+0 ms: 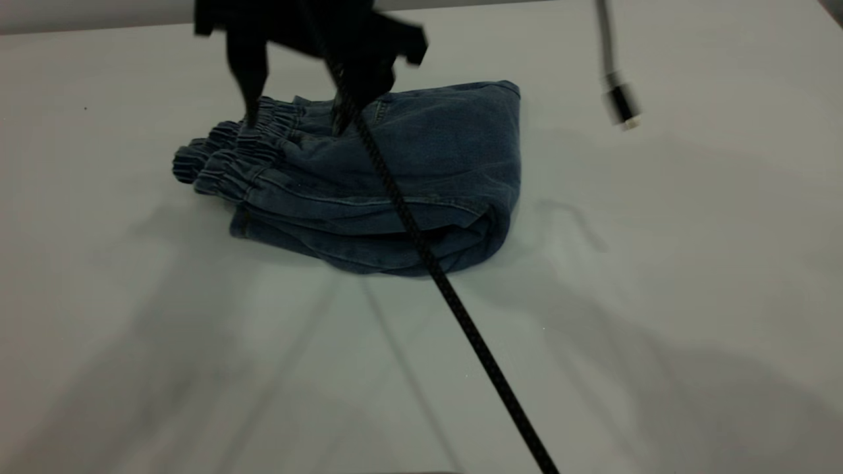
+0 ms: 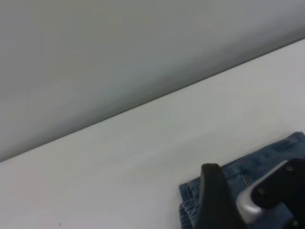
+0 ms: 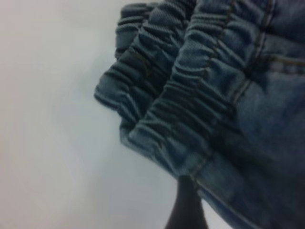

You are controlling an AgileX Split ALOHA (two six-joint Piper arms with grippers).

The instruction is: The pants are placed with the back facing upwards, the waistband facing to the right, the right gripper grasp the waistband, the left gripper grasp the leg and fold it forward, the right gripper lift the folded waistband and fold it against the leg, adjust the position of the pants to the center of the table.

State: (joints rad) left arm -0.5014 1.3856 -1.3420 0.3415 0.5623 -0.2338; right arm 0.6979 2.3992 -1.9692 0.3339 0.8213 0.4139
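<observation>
Two fingers of my right gripper (image 1: 296, 118) stood wide apart and pointed down at the pants (image 1: 435, 151); they gripped nothing; one tip was at the crinkly waistband (image 1: 263, 141) and the other was on the cloth just beside it; I could not tell if the tips pressed on the cloth or only came close.

The pants lay folded up in a thick bundle on the table (image 1: 658, 296), a bit toward the far side and a bit left of the middle in the outside camera; the waistband end faced left there, stacked in a few puffy layers, and the smooth folded edge faced right.

My right wrist camera was very near the waistband; one dark finger (image 3: 186, 205) showed at the edge of the cloth.

A black braided cable (image 1: 461, 309) ran slanting from my right gripper, across the pants and down to the near edge; a grey cable with a dark plug (image 1: 619, 102) hung over the table, well apart from the pants.

My left gripper showed only in its own wrist camera.
</observation>
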